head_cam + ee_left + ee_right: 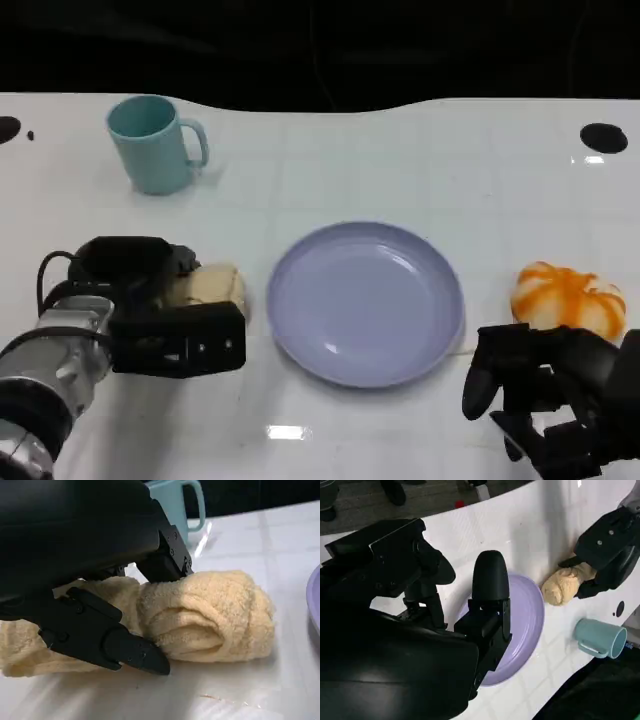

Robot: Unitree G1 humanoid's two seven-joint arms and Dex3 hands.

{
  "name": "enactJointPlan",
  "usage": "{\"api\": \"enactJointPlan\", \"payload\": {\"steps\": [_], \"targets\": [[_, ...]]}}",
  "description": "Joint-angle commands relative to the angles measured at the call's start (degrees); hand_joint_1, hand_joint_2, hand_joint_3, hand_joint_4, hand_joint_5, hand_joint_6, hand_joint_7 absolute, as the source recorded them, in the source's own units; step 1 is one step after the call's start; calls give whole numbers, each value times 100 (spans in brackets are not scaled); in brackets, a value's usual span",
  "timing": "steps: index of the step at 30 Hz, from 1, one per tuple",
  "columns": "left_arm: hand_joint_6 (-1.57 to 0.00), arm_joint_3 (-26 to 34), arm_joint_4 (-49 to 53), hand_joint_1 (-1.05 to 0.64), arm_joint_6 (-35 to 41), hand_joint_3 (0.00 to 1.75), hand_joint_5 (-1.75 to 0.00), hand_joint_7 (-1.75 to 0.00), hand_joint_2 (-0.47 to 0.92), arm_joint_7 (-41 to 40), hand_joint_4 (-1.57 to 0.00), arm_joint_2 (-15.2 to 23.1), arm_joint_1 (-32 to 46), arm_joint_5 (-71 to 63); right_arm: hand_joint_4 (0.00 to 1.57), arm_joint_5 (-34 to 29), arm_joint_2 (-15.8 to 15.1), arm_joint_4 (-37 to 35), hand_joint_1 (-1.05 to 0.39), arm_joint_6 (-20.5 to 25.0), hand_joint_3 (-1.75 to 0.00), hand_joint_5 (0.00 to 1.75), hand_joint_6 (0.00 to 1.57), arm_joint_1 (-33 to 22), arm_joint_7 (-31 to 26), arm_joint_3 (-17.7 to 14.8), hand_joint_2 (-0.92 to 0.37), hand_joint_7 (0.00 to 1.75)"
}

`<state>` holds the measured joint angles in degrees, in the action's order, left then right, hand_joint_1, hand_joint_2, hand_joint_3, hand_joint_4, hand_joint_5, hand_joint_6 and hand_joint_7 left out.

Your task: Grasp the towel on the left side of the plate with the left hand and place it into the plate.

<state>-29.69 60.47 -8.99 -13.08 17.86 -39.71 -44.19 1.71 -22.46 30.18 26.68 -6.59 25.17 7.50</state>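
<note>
Your left hand (95, 605) has fingers straddling the soft, light, rolled pale-yellow terry towel (210, 615) beside the lavender plate (365, 300); full closure unclear, so grip mid-roll.

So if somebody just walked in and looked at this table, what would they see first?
Probably the big lilac plate in the middle of the white table, with nothing on it. Just left of it, the robot's left hand has its black fingers around a rolled yellow towel that lies on the table. After that, the teal mug at the far left and the orange-and-white striped thing right of the plate.
</note>
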Motion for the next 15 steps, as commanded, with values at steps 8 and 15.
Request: {"api": "enactJointPlan", "payload": {"steps": [8, 15], "targets": [[-55, 535, -486, -22, -2, 32, -175, -175, 92, -801, -81, 64, 194, 509, 68, 17, 39, -96, 6, -79, -109, 169, 69, 59, -42, -16, -58, 142], [-54, 647, -1539, -22, 8, 31, -175, -174, 90, -637, -82, 14, 387, 653, 67, -13, 4, -39, 6, 8, -107, 171, 68, 67, -26, 6, -59, 142]]}}
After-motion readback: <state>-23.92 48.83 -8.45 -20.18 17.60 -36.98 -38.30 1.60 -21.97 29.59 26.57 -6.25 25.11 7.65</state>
